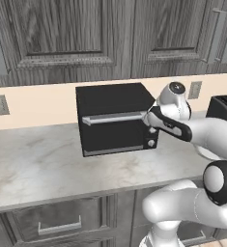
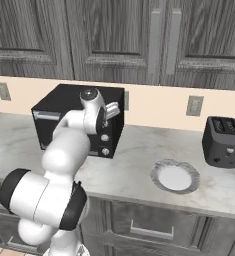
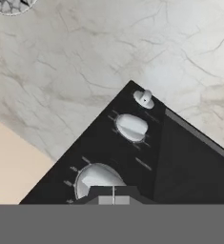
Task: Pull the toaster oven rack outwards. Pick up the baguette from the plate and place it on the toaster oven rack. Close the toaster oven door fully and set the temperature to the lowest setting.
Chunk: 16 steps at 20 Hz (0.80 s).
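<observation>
The black toaster oven (image 1: 112, 99) stands on the marble counter with its door (image 1: 112, 135) shut upright and the silver bar handle (image 1: 112, 117) across the top. The rack and the baguette are hidden. My gripper (image 3: 113, 199) is shut, its tips together against the nearest of the three knobs (image 3: 96, 177) in the hand view. From the left base view the gripper (image 1: 147, 119) sits at the oven's upper right corner, above the lower knobs (image 1: 150, 143). The round plate (image 2: 175, 176) lies bare on the counter, right of the oven.
A smaller black slot toaster (image 2: 223, 141) stands at the far right by the wall. Dark wood cabinets (image 1: 86, 34) hang above the oven. Wall outlets (image 2: 194, 105) sit on the backsplash. Open marble counter (image 1: 33, 159) lies left of the oven.
</observation>
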{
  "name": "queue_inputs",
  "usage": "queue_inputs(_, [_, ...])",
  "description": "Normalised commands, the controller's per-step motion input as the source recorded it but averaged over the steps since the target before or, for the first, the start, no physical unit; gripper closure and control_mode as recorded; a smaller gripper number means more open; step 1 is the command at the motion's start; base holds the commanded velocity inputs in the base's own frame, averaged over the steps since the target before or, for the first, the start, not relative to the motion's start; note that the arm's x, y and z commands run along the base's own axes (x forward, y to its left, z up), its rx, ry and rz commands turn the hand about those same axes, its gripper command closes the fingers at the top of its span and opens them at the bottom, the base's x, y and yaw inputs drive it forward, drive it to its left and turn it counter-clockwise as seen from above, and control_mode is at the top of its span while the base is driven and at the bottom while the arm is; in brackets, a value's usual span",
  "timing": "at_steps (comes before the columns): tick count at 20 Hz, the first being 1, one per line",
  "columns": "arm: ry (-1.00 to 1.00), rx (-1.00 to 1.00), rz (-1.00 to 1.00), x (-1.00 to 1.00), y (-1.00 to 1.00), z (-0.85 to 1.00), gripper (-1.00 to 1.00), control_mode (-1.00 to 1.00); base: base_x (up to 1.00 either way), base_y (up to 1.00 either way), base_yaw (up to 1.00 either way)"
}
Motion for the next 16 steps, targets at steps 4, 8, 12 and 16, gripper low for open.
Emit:
queue_inputs(4, [0.00, -0.17, 0.22, 0.54, 0.38, -1.00, 1.00, -1.00, 0.00, 0.00, 0.00])
queue_inputs(8, [0.00, -0.24, 0.23, 0.58, 0.46, -1.00, 1.00, -1.00, 0.00, 0.00, 0.00])
queue_inputs(12, [0.04, -0.30, 0.23, 0.63, 0.43, -1.00, 1.00, -1.00, 0.00, 0.00, 0.00])
queue_inputs(16, [0.16, -0.26, 0.21, 0.80, 0.20, -1.00, 1.00, -1.00, 0.00, 0.00, 0.00])
